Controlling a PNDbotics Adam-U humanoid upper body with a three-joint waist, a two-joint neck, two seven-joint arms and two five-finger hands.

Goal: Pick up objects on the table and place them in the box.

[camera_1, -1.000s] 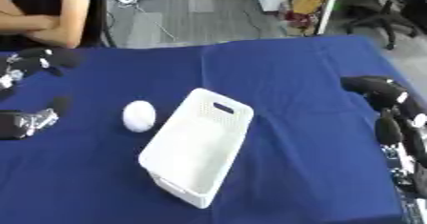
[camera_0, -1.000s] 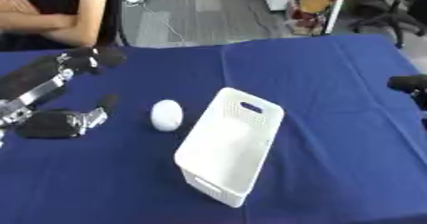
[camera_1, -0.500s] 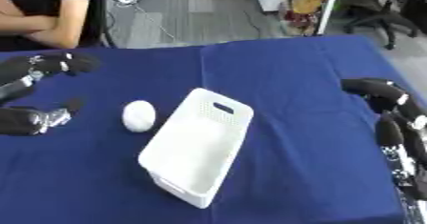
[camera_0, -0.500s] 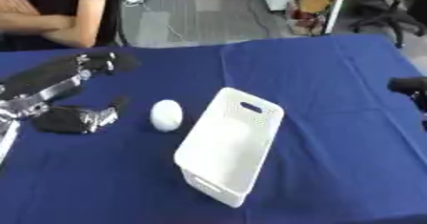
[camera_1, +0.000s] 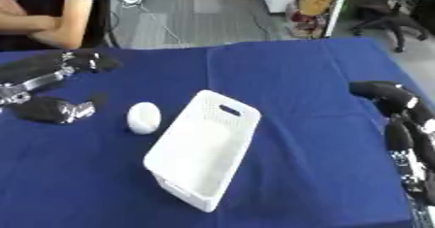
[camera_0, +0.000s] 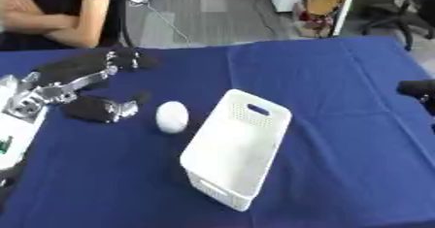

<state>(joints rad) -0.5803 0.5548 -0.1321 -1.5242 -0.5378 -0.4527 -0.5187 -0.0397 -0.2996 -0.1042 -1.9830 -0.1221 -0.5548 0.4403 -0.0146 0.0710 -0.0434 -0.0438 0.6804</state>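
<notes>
A white round object (camera_0: 172, 117) lies on the blue table (camera_0: 340, 81), just left of a white perforated box (camera_0: 234, 153) that stands empty and angled. My left hand (camera_0: 93, 89) hovers open left of the object, its fingers stretched along the far side and the thumb (camera_0: 106, 108) nearer; a small gap separates the thumb from the object. My right hand (camera_1: 399, 108) rests at the right edge with its fingers relaxed and holds nothing.
A person with folded arms (camera_0: 51, 23) sits behind the table's far left edge. Beyond the table are grey floor, a cable and office chairs. Blue tablecloth stretches between the box and my right hand.
My left hand has moved right and farther onto the table, toward the white object, its fingers still open. The object, the box and the right hand have stayed put.
</notes>
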